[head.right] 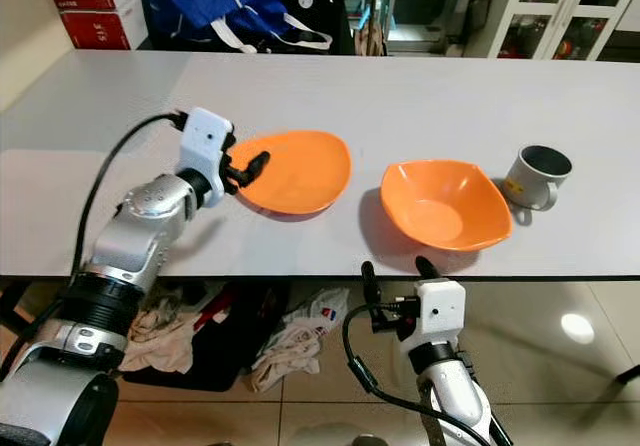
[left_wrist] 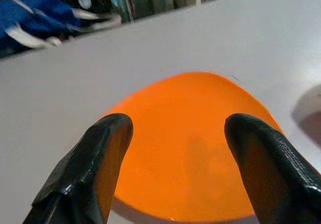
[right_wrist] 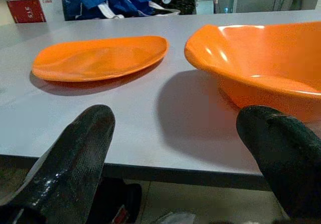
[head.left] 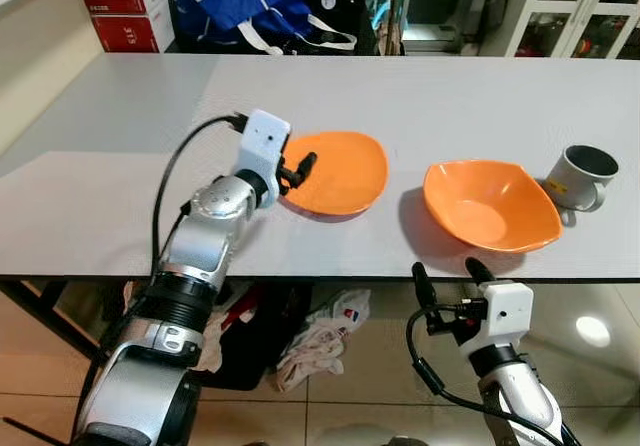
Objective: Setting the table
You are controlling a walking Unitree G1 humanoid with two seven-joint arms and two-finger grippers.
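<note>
Left gripper (head.left: pixel 303 169) fingers spread at orange plate (head.left: pixel 340 171); right gripper (head.left: pixel 447 271) fingers apart, empty, before orange bowl (head.left: pixel 490 206), mug (head.left: pixel 580 177) beyond.

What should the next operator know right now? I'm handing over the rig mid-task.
Left end effector: open, over the table, at the near-left rim of the orange plate, not gripping it.
Right end effector: open, short of the table's front edge, in front of the orange bowl.
Grey mug: upright, right of the bowl.
Done: nothing held.
Left: arrange plate, bowl and mug.
</note>
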